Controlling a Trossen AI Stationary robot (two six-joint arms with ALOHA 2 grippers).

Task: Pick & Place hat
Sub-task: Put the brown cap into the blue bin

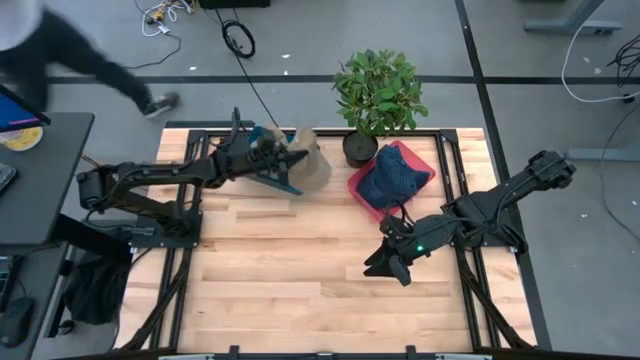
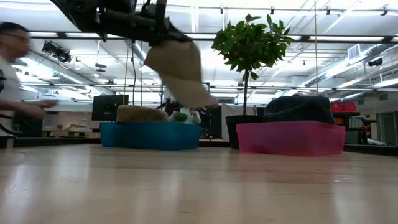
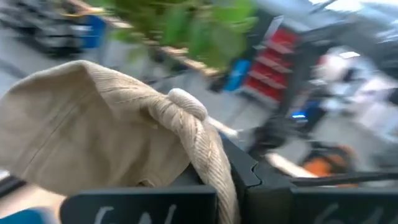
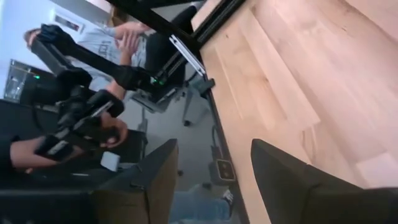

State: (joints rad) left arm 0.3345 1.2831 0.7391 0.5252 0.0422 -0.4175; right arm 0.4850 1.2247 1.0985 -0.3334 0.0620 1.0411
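From above, we see the left end effector (image 1: pixel 285 168) clamped on a tan hat (image 1: pixel 308 163), carrying it over the far side of the tabletop (image 1: pixel 290 270), above the blue tray (image 1: pixel 268 133). A dark blue hat (image 1: pixel 393 175) already sits in the pink bin, beside the potted plant (image 1: pixel 377 95). The right end effector (image 1: pixel 392 262) waits low over the tabletop nearer us, fingers apart and empty.

Down at table height, the tan hat (image 2: pixel 180 71) hangs clear in the air, well above the wood, with the blue tray (image 2: pixel 149 135) below it and the pink bin (image 2: pixel 291 138) off to the right. A person (image 2: pixel 15 81) moves at the edge of the room.

On the left wrist camera, ribbed tan fabric (image 3: pixel 106 130) bunches tightly right at the fingers, so the grip looks secure.

On the right wrist camera, two dark fingers (image 4: pixel 155 180) stand spread with nothing between them.

We judge this the carry step: next comes lowering into the blue tray, then releasing.
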